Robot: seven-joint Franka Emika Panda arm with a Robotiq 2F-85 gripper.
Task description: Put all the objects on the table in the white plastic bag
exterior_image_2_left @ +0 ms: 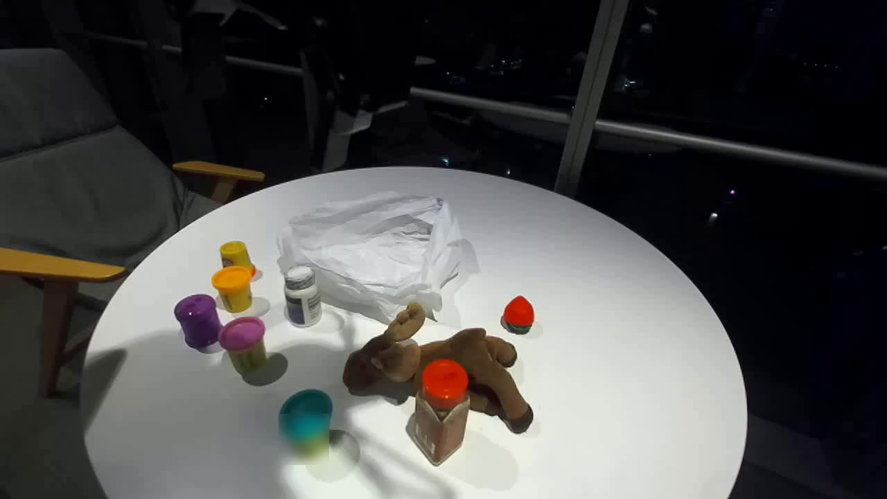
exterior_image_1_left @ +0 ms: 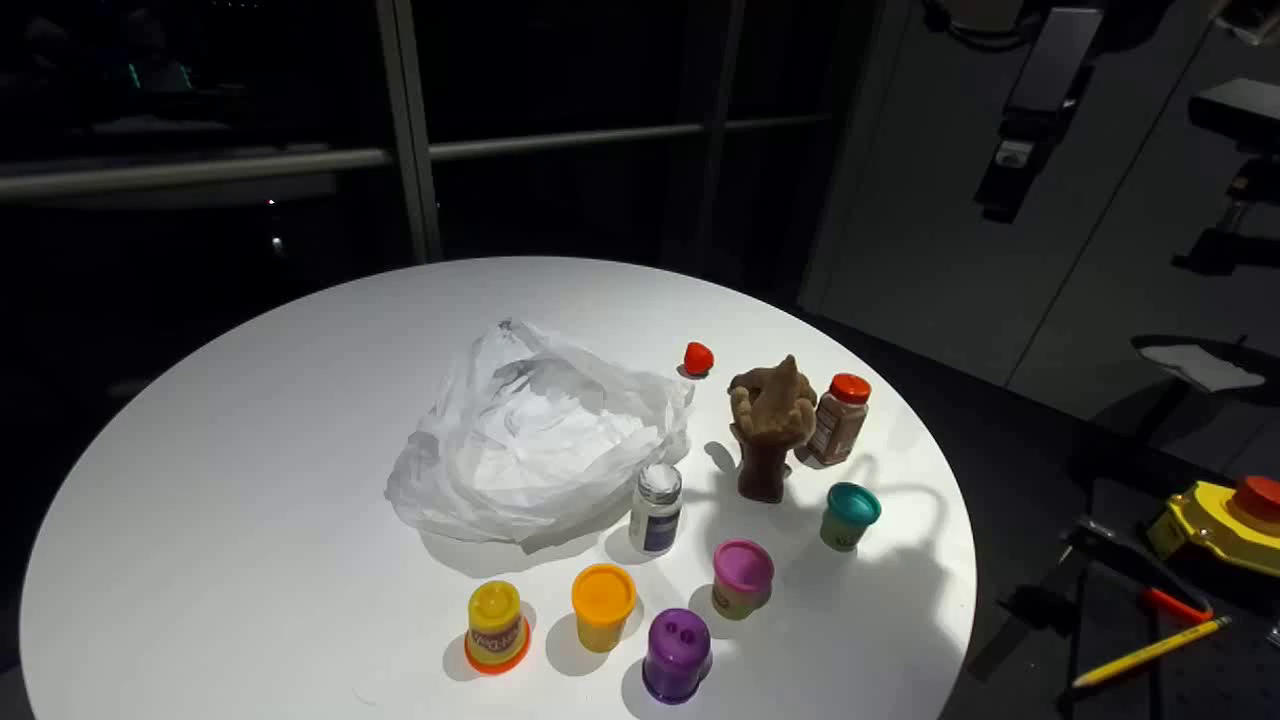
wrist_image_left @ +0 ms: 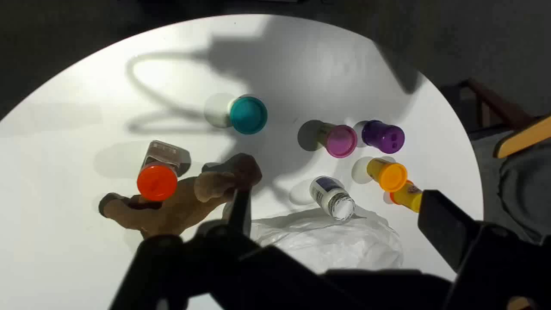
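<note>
In an exterior view, one round white counter (exterior_image_1_left: pixel 200 480) carries nine small items and one white bag (exterior_image_1_left: pixel 450 490). The bag lies crumpled near the middle. Cups, five in all: the yellow cup (exterior_image_1_left: pixel 494 612), its orange rim down; the orange cup (exterior_image_1_left: pixel 602 605); the purple cup (exterior_image_1_left: pixel 676 655); the pink cup (exterior_image_1_left: pixel 741 578); and the teal cup (exterior_image_1_left: pixel 849 515). One bottle (exterior_image_1_left: pixel 657 513), upright, stands just beside the bag. Off the counter, one pencil (exterior_image_1_left: pixel 1150 652).

In an exterior view, one brown plush toy (exterior_image_2_left: pixel 478 360) lies on the counter between the bag and one jar (exterior_image_2_left: pixel 442 419), which stands upright under a red lid; whether toy and jar touch cannot be told. One small red piece (exterior_image_2_left: pixel 518 314) with a dark base sits apart from the others. The teal cup is blurred in its lower part. One chair (exterior_image_2_left: pixel 90 194) with two wooden armrests (exterior_image_2_left: pixel 62 265) stands by the counter. In both exterior views all nine items are outside the bag.

In the wrist view, the jaws stand wide apart, released, holding nothing. Their two fingers (wrist_image_left: pixel 445 228) frame the bag, which lies beneath; one fingertip overlaps the toy's head, though in both exterior views the toy is clear of contact. Visible here: five cups, one bottle, one jar, one toy and part of the one bag. The orange cup partly covers the yellow cup.
</note>
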